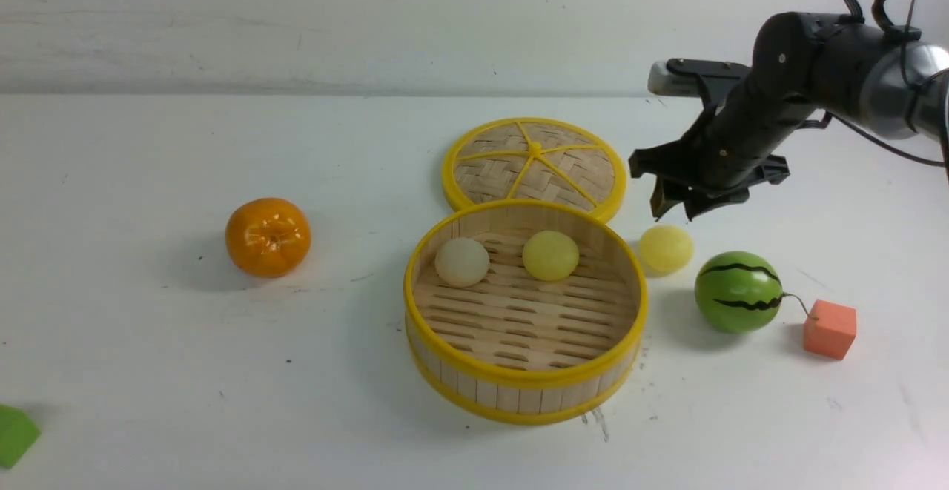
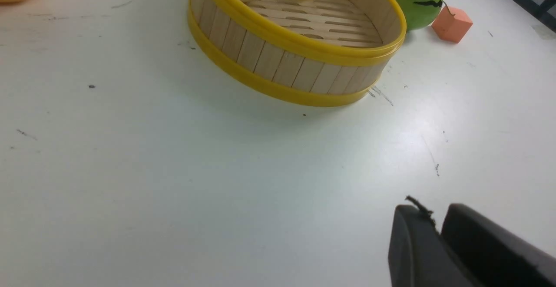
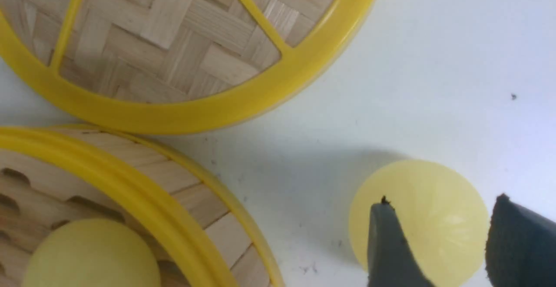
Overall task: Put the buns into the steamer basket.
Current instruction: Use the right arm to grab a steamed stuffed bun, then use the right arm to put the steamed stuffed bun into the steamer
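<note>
**Bun-loading scene on a white worktop (image 1: pixel 148 371).**

**Centre.** The steamer basket (image 1: pixel 523 381) is a round bamboo basket with yellow rims and a slatted floor. It stands upright and uncovered. Two buns lie on its floor by the far wall: an off-white bun (image 1: pixel 462 262) on the left and a pale yellow bun (image 1: pixel 550 255) to its right, near each other but apart.

**Third bun.** The third bun (image 1: pixel 666 248), also pale yellow, rests on the worktop outside the basket. It lies just beside the basket's far right rim, between the basket and the green striped watermelon ball (image 1: pixel 738 291).

**Other objects.**
- The woven lid (image 1: pixel 534 167) with yellow spokes lies flat behind the basket, its near edge hidden by the basket's far rim.
- An orange tangerine (image 1: pixel 268 236) sits well apart on the left.
- An orange cube (image 1: pixel 830 329) sits just right of the watermelon ball.
- A green block (image 1: pixel 15 434) is cut off at the near left edge.

**Right gripper (image 1: pixel 676 212).** It reaches in from the right and points downward, poised directly above the third bun. Its jaws are spread and grasp nothing. In the right wrist view the two dark fingers (image 3: pixel 386 248) frame the bun's pleated top. The front view shows a small gap between the fingertips and the bun.

**Left gripper (image 2: pixel 434 217).** It is seen only in the left wrist view, over bare worktop on the near side of the basket and well apart from it. Its fingers lie close together with nothing between them. Whether they quite meet cannot be told.
</note>
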